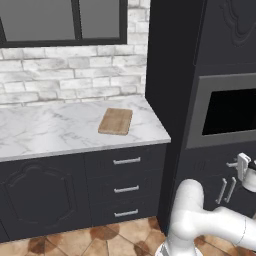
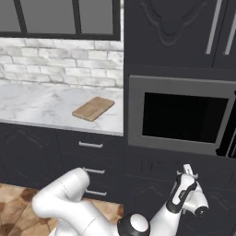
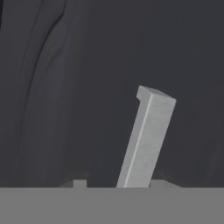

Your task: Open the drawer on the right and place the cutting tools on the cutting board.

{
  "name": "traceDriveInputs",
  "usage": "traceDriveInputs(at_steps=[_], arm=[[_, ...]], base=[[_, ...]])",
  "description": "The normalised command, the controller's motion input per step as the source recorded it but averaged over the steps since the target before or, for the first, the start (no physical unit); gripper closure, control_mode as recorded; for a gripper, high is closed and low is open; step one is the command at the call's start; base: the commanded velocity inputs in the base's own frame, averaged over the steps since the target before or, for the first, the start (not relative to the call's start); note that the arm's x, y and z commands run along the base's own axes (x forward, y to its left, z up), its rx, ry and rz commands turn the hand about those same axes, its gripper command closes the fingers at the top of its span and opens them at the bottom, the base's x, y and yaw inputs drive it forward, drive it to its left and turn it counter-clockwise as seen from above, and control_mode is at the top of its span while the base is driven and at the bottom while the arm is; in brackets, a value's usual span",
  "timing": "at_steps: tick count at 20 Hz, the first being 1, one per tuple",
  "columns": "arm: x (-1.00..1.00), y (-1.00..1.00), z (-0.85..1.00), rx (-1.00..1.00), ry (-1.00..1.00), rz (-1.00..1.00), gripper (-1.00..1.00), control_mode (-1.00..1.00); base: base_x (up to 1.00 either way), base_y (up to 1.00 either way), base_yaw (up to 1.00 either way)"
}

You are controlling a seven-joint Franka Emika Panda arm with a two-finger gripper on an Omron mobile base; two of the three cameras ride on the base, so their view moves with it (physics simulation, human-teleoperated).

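Fingertips (image 3: 79,183): two small grey nubs at the bottom edge of the hand view, mostly cut off by the frame.
Between them: silver bar (image 3: 146,140), square-edged, rising from the bottom centre and leaning toward the upper right; lower end cut off.
Grip: cannot tell. Bar sits in the gap, nearer the right nub; contact with either pad hidden at the frame edge.
Gripper (image 2: 188,172): lower right of the right base view, pressed up to the dark cabinet front under the oven (image 2: 179,115); fingers too small and dark there to separate. Half cut off at the right edge of the left base view.
Drawer (image 2: 156,173): dark charcoal front below the oven, flush with its surround, closed; edges hard to make out against equally dark panels.
Hand view backdrop: dark panel with a faint curved moulding at upper left.
Cutting board (image 1: 115,121): flat on the marble counter (image 1: 45,132), centre of the left base view, close to the counter's right end and well apart from the gripper.
Board axis: long side running from the counter's front edge toward the brick wall, far end angled slightly right; bare top.
Below board: three narrow drawers (image 1: 127,187) with silver bar handles, all closed.
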Motion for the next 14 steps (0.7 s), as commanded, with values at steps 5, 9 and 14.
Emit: traceDriveInputs(at_steps=[5, 9, 14], arm=[[0.0, 0.0, 0.0, 0.0, -0.02, 0.0, 1.0, -1.0], [0.0, 0.0, 0.0, 0.0, 0.0, 0.0, 1.0, -1.0], [-0.02, 0.0, 0.0, 0.0, 0.0, 0.0, 1.0, -1.0]], base=[[0.0, 0.0, 0.0], [0.0, 0.0, 0.0], [0.0, 0.0, 0.0]])
